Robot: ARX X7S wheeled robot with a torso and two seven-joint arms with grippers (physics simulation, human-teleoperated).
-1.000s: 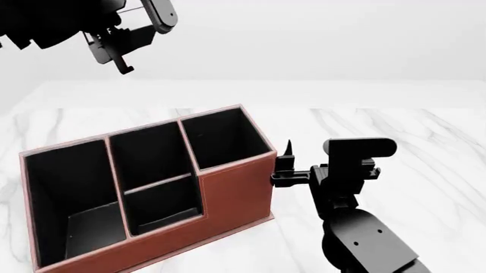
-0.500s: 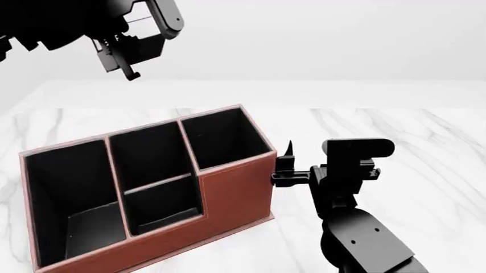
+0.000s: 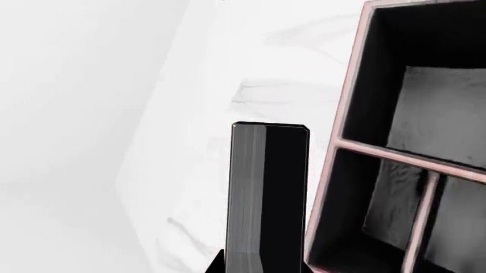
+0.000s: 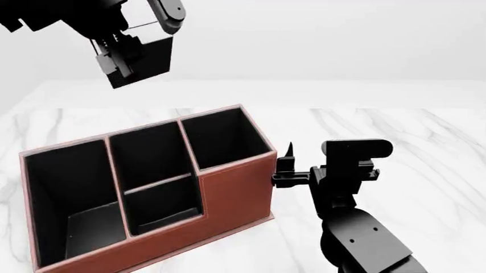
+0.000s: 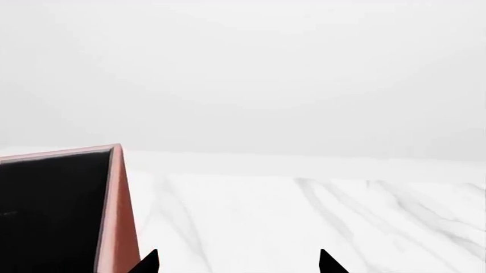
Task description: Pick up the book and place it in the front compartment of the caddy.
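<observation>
High at the upper left of the head view, my left gripper (image 4: 122,60) is shut on the book (image 4: 145,60), a thin black hardcover hanging in the air above and behind the caddy (image 4: 235,193). The left wrist view shows the book (image 3: 270,187) standing out from the jaws, grey page edges beside a black cover, with the caddy's pink rim (image 3: 354,96) and black compartments just beside it. My right gripper (image 4: 287,165) is open and empty, close to the caddy's right wall (image 5: 126,222).
The reddish-brown caddy stands on a white marble table (image 4: 410,131), which stretches to the right and behind. The caddy holds one long compartment at the left, two in the middle and one at the far right.
The left gripper has shifted a little right and down with the book and turned, so the book's broad black face now shows. The right arm has stayed put.
</observation>
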